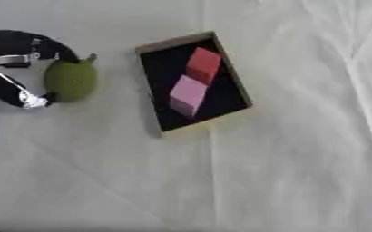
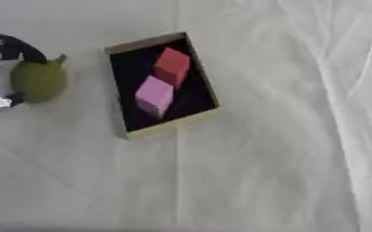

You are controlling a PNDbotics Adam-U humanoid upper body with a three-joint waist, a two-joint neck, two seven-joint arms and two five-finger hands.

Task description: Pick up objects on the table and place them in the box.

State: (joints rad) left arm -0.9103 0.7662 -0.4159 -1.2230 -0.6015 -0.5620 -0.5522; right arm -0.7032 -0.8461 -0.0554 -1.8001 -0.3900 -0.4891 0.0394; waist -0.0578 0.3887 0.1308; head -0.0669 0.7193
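A green pear lies on the white cloth at the far left. My left hand reaches in from the left edge with one black finger arched over the pear's top and a silver-tipped one against its lower left side, so the hand is shut on it. To the right lies a shallow tan-rimmed box with a black floor, slightly askew. Inside it are a red block and, nearer me, a pink block, touching end to end. My right hand shows in neither view.
A creased white cloth covers the whole table. Folds run along the right side and a seam line goes down from the box's front edge.
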